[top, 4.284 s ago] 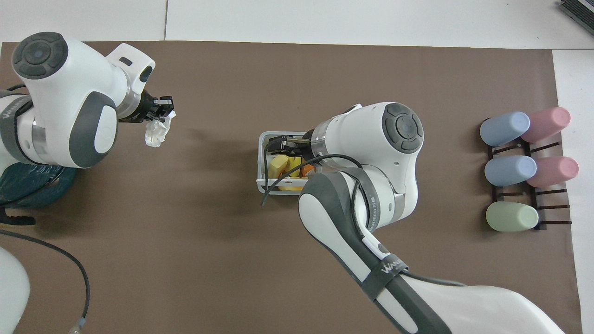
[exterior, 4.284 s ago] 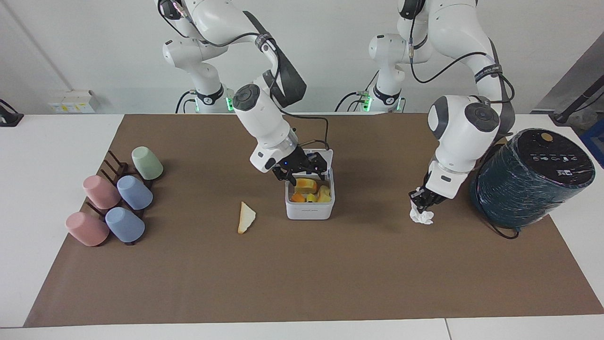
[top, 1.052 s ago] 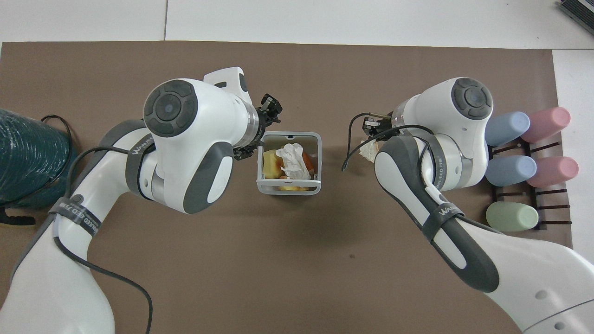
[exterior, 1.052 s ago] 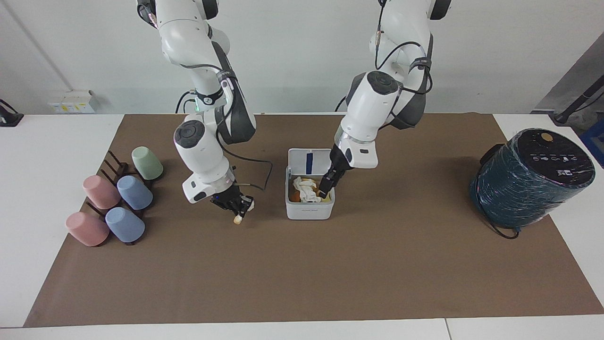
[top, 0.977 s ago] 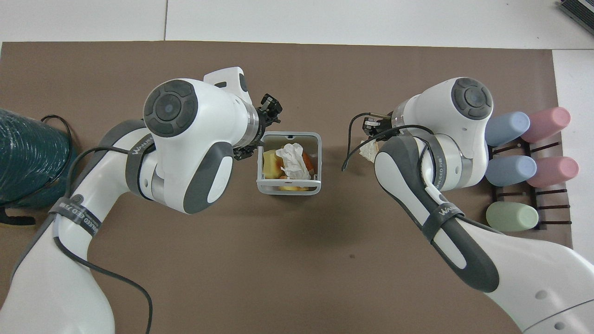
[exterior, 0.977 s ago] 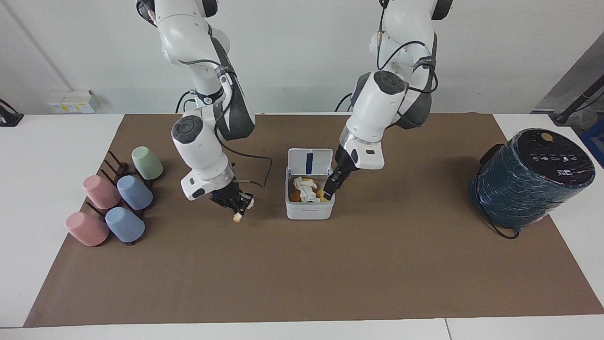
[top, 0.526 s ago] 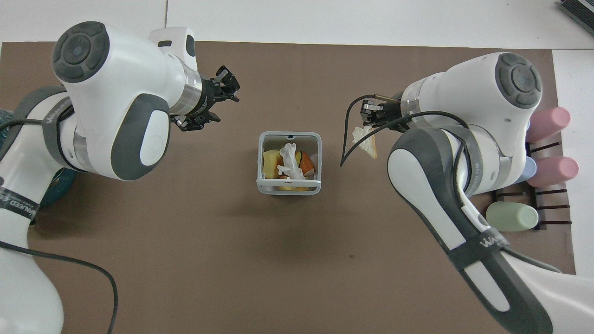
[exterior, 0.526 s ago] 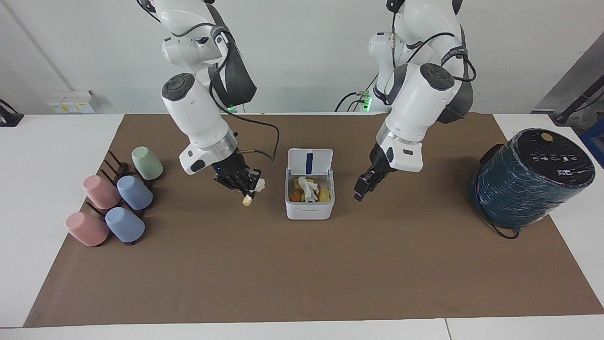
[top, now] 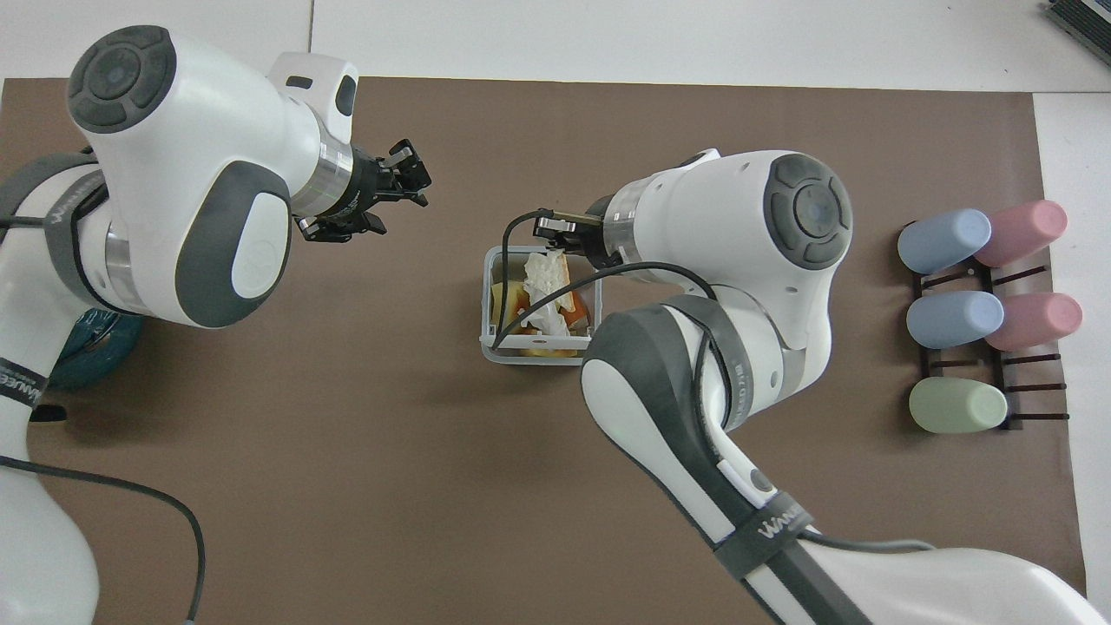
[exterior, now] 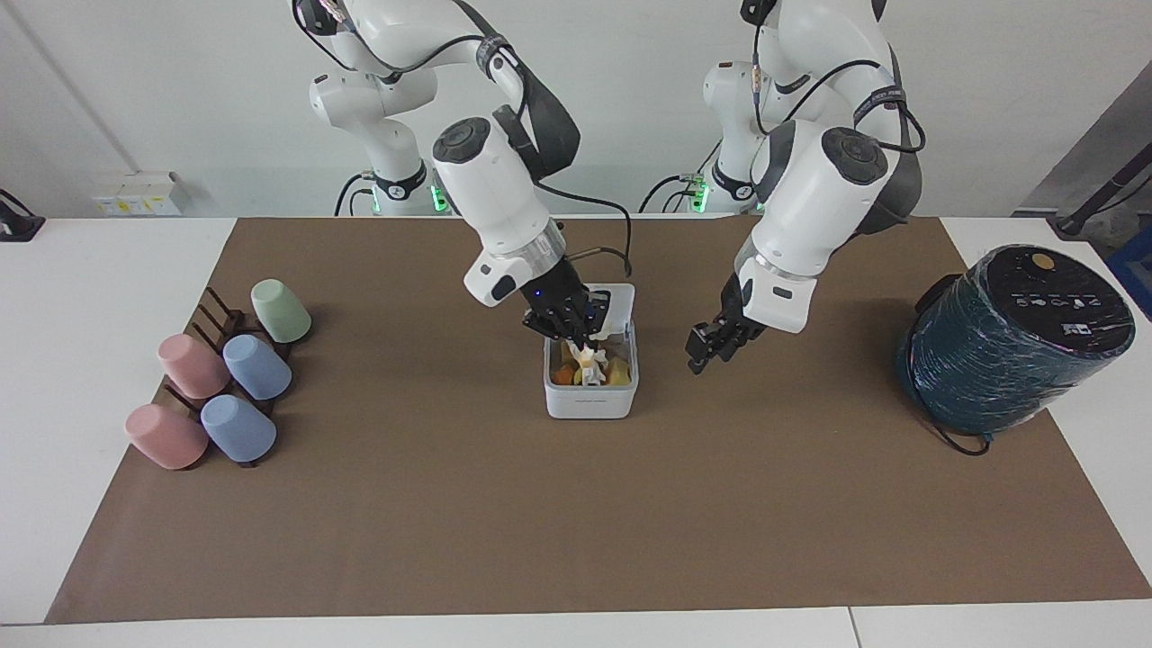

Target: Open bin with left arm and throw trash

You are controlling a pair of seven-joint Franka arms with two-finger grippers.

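Right gripper, clenched on the pale cream wedge, hangs over the open small white square plastic bin; left gripper, released, hovers beside it.

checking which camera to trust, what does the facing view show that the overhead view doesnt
Facing only: the teal cylinder whole, with its top. Partly in both: the cream wedge, held by the right gripper over the open bin. Both: the left gripper, empty over the mat, and the cups on their rack.
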